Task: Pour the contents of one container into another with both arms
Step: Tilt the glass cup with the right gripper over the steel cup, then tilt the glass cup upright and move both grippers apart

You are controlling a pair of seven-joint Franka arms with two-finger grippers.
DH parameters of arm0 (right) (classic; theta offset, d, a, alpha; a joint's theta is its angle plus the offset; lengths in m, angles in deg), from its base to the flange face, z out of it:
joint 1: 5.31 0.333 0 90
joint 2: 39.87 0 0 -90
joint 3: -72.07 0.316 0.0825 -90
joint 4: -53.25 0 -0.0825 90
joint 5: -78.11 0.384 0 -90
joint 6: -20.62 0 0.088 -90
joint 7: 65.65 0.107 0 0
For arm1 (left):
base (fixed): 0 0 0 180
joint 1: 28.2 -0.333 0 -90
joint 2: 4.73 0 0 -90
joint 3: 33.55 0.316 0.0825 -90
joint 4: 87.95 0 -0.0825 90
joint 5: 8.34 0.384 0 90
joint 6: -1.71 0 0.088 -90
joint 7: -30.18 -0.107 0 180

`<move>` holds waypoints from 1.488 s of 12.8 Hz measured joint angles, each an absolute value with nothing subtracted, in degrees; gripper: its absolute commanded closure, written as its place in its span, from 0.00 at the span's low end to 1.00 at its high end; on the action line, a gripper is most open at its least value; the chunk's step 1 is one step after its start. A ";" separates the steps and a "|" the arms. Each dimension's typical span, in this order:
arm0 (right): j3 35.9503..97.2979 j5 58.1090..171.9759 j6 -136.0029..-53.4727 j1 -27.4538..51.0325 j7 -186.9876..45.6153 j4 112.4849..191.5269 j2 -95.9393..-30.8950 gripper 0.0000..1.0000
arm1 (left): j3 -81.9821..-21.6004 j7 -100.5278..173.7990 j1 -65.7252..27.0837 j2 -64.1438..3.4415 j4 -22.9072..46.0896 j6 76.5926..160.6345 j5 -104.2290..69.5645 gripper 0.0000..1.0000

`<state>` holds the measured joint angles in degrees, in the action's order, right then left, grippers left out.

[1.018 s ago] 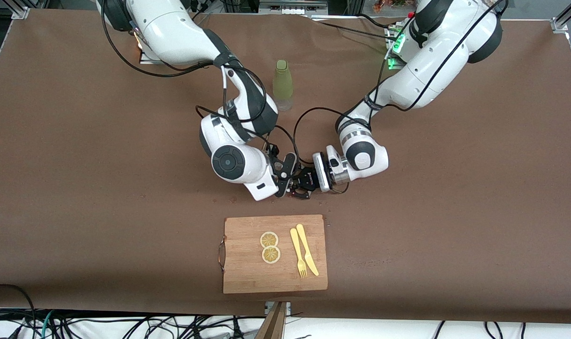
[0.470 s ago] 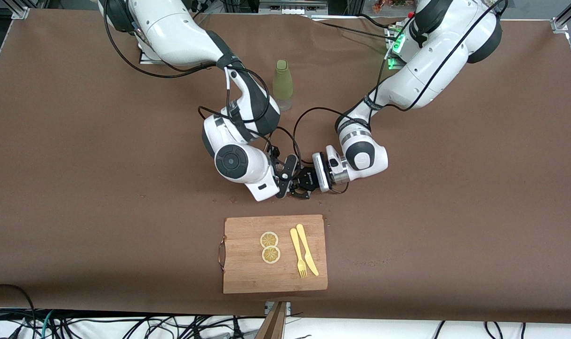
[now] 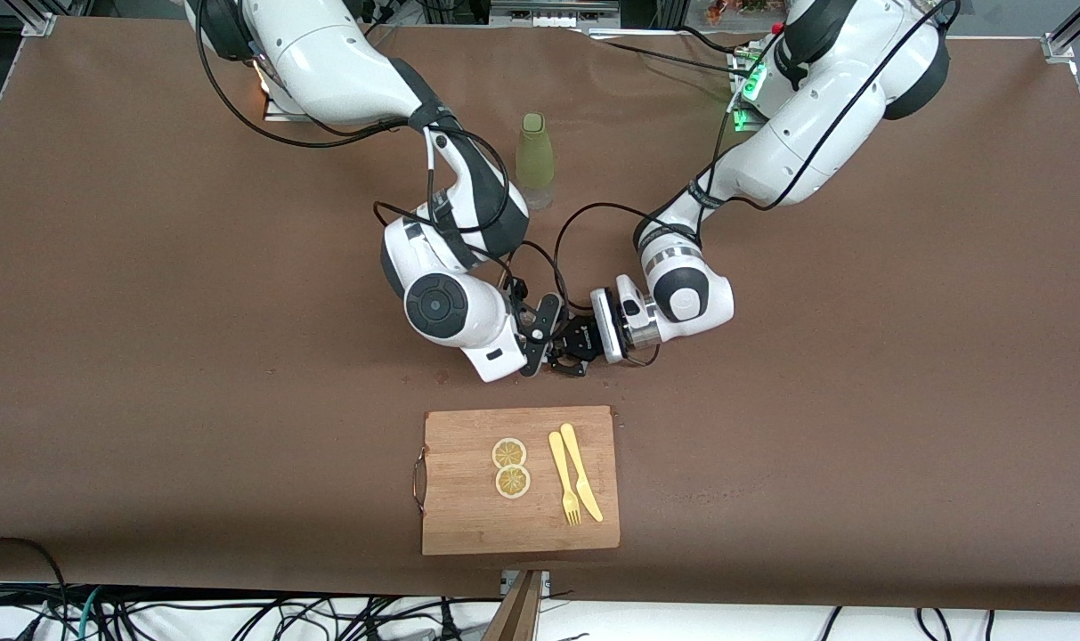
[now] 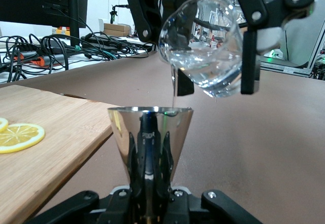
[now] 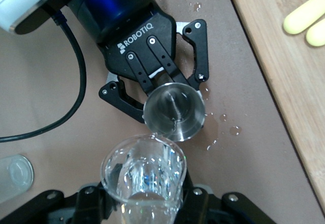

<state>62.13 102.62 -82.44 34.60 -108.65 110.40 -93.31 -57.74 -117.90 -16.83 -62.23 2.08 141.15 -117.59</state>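
Note:
My left gripper (image 4: 150, 159) is shut on a small cone-shaped metal cup (image 4: 150, 127), held upright low over the brown table. My right gripper (image 5: 147, 203) is shut on a clear glass (image 5: 144, 176) with water in it. The glass (image 4: 203, 46) is tilted just above the cup, and a thin stream of water (image 4: 173, 89) runs from its lip into the cup (image 5: 175, 111). In the front view both grippers meet at the middle of the table, the left gripper (image 3: 575, 344) beside the right gripper (image 3: 540, 336).
Water drops (image 5: 223, 127) dot the table under the cup. A wooden cutting board (image 3: 459, 516) lies nearer the front camera, with two lemon slices (image 3: 510, 467) and a yellow fork and knife (image 3: 575, 481). A green bottle (image 3: 534, 160) stands farther from the front camera than the grippers.
The right arm's wrist has shifted slightly toward the left arm's end of the table. Both grips are unchanged.

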 measured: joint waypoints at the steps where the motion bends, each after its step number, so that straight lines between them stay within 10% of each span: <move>1: 62.09 102.90 -82.44 34.39 -108.65 110.40 -93.11 0.63 | -57.74 -117.90 -16.83 -62.24 2.06 141.15 -117.59 1.00; 8: 61.49 115.22 -82.43 29.41 -114.11 112.65 -91.00 0.63 | -57.74 -117.41 -16.82 -62.13 1.32 141.20 -117.59 1.00; 19: 61.09 129.37 -81.44 11.06 -152.80 137.46 -75.99 0.63 | -55.95 -114.47 -22.58 -49.08 8.54 141.54 -117.49 1.00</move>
